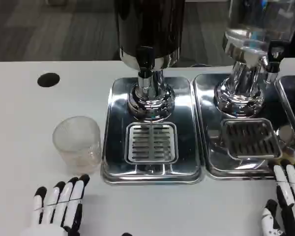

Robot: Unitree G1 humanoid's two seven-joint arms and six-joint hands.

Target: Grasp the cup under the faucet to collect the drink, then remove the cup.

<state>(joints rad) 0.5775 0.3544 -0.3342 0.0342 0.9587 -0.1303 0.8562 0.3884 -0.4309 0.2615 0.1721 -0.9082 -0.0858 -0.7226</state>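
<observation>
A white surface (19, 123) fills most of the frame, matte and plain, with a round black hole (48, 79) in it at the upper left. Beyond its far edge, along the top left of the frame, runs a strip of grey floor (49, 29) with a streaked pattern.

At the centre stands a polished steel base tray (113, 142) carrying a dark drink dispenser (148, 29), whose black-handled faucet (145, 61) hangs over a slotted drip grate (152, 143). Just to the right, touching or nearly touching the first tray, sits a second steel tray (211, 162) with a clear-bodied dispenser (258, 24), its own faucet (273, 59) and a darker grate (250, 139). The edge of a third tray (291, 98) shows at the far right.

The cup (77, 138), clear and ribbed, stands upright on the surface to the left of the centre tray, just beside its rim and not under the faucet.

The left robot hand (59, 206) lies at the lower left, below the cup and apart from it, fingers extended side by side and holding nothing. The right robot hand (285, 206) sits at the lower right corner, fingers stretched toward the second tray's front edge, also holding nothing.
</observation>
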